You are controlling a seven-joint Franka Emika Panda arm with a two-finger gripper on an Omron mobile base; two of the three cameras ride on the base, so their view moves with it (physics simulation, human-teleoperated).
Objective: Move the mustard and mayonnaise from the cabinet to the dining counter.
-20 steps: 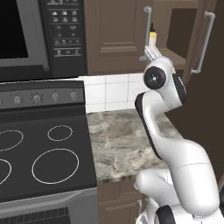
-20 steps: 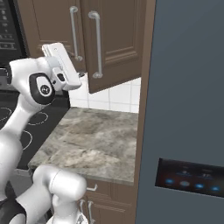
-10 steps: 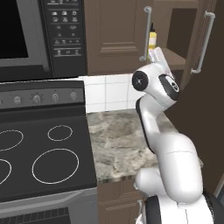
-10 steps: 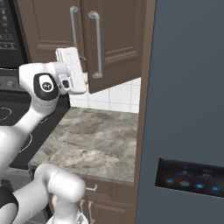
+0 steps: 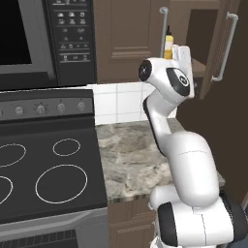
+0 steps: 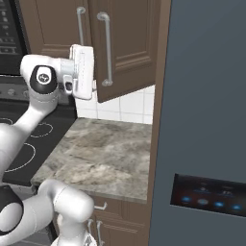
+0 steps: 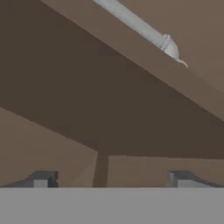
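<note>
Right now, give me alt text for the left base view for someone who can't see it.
A white robot arm reaches up toward the open cabinet, where the mustard stands on the shelf just behind the hand. Below lie a marble worktop and a black stove.

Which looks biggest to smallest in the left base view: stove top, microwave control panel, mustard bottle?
1. Stove top, largest, though it is nearest the camera, which inflates it.
2. Microwave control panel.
3. Mustard, smallest; its lower part is hidden behind the arm, so its full height is unclear.

Yellow mustard upright in open cabinet
</note>
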